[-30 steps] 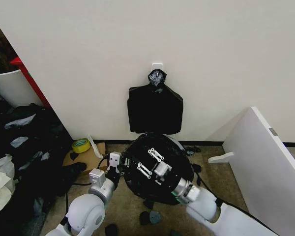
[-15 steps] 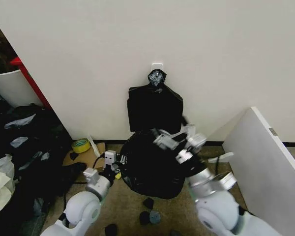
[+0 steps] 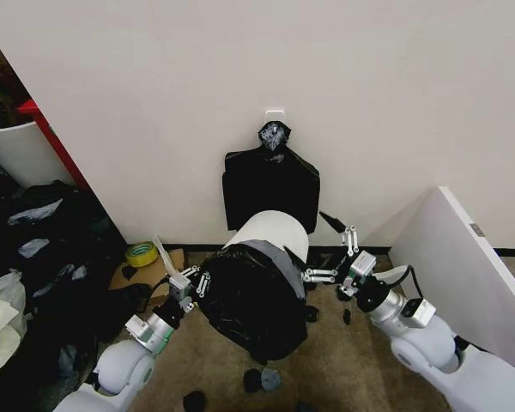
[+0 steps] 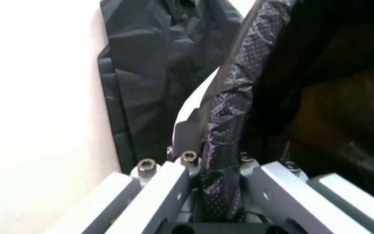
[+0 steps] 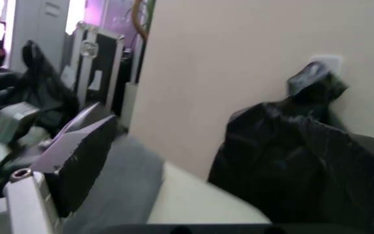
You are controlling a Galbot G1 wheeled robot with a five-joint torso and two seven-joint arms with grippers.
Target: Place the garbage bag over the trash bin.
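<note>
The trash bin (image 3: 271, 230) stands at the foot of the wall; its white far part is bare. The glossy black garbage bag (image 3: 253, 302) wraps its near side and front, with a grey stretched band across the top. My left gripper (image 3: 191, 281) sits at the bag's left edge, shut on a twisted strip of the garbage bag (image 4: 221, 146). My right gripper (image 3: 330, 257) hovers just right of the bin, open, holding nothing. One of its fingers (image 5: 76, 153) shows in the right wrist view beside the white bin (image 5: 194, 204).
A flat bunch of black bags (image 3: 270, 189) hangs from a wall hook behind the bin. A white board (image 3: 463, 283) leans at the right. A yellow tape roll (image 3: 142, 254), cardboard and a heap of dark bags (image 3: 34, 257) lie at the left. Small dark scraps (image 3: 262, 378) dot the floor.
My right gripper has come out of the bin and swung to the right. The bag has slipped off the bin's far side, baring white plastic. The left gripper rose slightly leftward.
</note>
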